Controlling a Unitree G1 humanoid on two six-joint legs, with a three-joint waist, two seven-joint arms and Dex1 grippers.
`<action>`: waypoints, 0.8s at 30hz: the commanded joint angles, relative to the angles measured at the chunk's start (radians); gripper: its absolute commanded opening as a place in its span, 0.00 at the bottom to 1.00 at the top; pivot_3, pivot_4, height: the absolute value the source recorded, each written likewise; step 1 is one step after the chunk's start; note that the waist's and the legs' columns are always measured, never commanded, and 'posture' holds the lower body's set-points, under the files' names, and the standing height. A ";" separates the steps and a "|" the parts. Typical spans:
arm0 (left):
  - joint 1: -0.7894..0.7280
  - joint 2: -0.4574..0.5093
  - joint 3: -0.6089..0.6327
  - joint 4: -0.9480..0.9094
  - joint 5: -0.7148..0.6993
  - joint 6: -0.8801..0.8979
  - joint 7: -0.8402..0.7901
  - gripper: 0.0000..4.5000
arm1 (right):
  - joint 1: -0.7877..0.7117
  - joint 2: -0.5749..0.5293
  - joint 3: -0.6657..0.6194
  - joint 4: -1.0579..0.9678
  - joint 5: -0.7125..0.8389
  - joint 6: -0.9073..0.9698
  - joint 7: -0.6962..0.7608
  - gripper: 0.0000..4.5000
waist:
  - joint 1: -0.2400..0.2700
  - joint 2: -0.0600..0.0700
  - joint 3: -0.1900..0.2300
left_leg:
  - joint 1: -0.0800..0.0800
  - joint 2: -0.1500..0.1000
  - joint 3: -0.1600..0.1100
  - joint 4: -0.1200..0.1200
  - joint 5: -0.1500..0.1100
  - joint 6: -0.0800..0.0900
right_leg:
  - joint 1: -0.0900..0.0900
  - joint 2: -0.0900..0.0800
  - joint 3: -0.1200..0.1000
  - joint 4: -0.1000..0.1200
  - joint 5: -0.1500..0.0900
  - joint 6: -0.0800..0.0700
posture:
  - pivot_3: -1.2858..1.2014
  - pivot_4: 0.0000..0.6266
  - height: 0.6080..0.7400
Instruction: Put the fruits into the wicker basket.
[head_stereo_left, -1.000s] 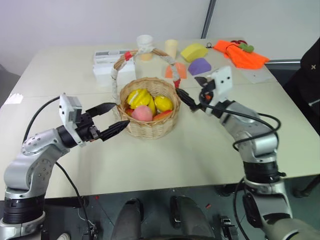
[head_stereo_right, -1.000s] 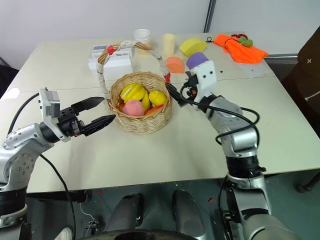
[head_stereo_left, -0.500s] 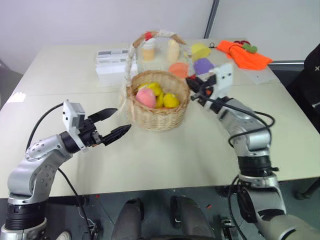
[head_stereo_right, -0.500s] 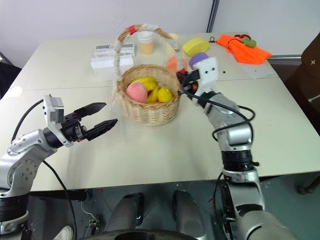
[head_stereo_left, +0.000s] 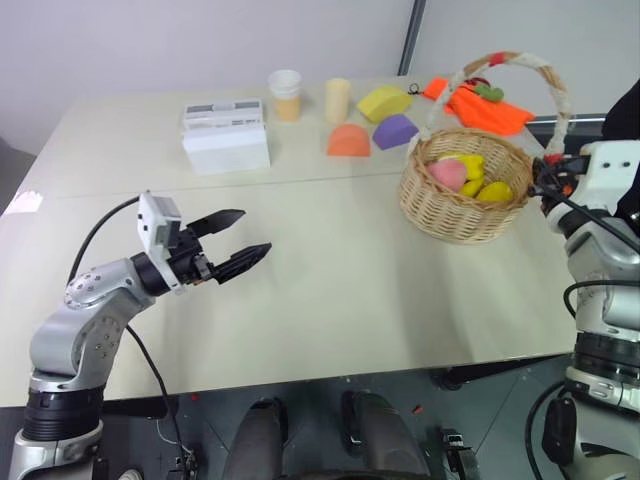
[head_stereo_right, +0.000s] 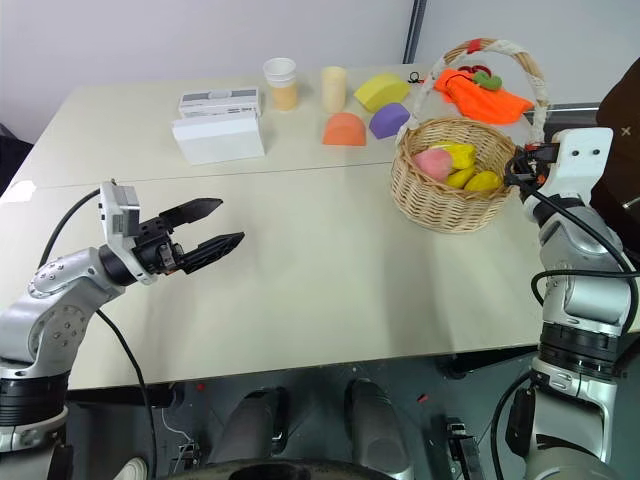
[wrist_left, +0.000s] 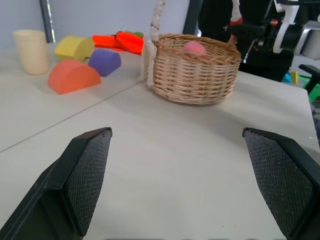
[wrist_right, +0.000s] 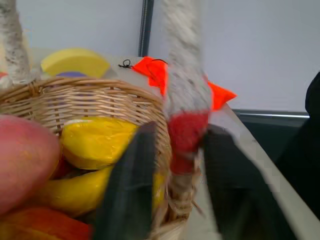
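Along the desk's (head_stereo_right: 300, 300) far edge I see a white box (head_stereo_right: 217, 135) toward the left, then a paper cup (head_stereo_right: 281, 82), a cream cylinder (head_stereo_right: 334, 88), and yellow (head_stereo_right: 381, 91), orange (head_stereo_right: 345, 130) and purple (head_stereo_right: 389, 120) blocks. An orange cloth (head_stereo_right: 480, 92) lies at the far right corner.

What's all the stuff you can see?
wicker basket: one, tan, table's right side
fruits: several, pink, yellow, red, inside the basket
foam blocks: three, yellow, purple, orange, far side
cups: two, white and cream, far side
boxes: two, white, far left
cloth: one, orange, far right corner
table: one, beige
left gripper: black, open, above bare table
right gripper: black, at the basket's handle base
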 joint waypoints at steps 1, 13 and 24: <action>-0.003 0.002 0.012 -0.007 0.013 -0.016 0.013 1.00 | 0.030 -0.023 -0.043 -0.056 0.020 -0.044 0.021 0.77 | 0.004 0.000 0.000 | 0.000 0.000 0.000 0.000 0.000 0.000 | 0.000 0.000 0.000 0.000 0.000 0.000 | 0.52 0.24 1.00; 0.152 -0.024 0.116 0.211 0.193 -0.173 0.156 1.00 | 0.408 -0.064 -0.079 -0.266 0.226 -0.109 0.407 0.77 | 0.002 0.000 0.000 | 0.001 0.002 0.002 0.001 -0.001 0.002 | 0.000 0.001 0.001 0.000 -0.002 0.000 | 0.52 0.24 1.00; 0.269 -0.060 0.178 0.249 0.245 -0.272 0.222 1.00 | 0.332 -0.015 0.222 -0.268 0.150 -0.150 0.489 0.77 | 0.011 -0.001 -0.001 | 0.001 0.009 0.003 0.002 -0.001 0.001 | 0.000 0.009 0.002 -0.001 -0.001 -0.003 | 0.52 0.24 1.00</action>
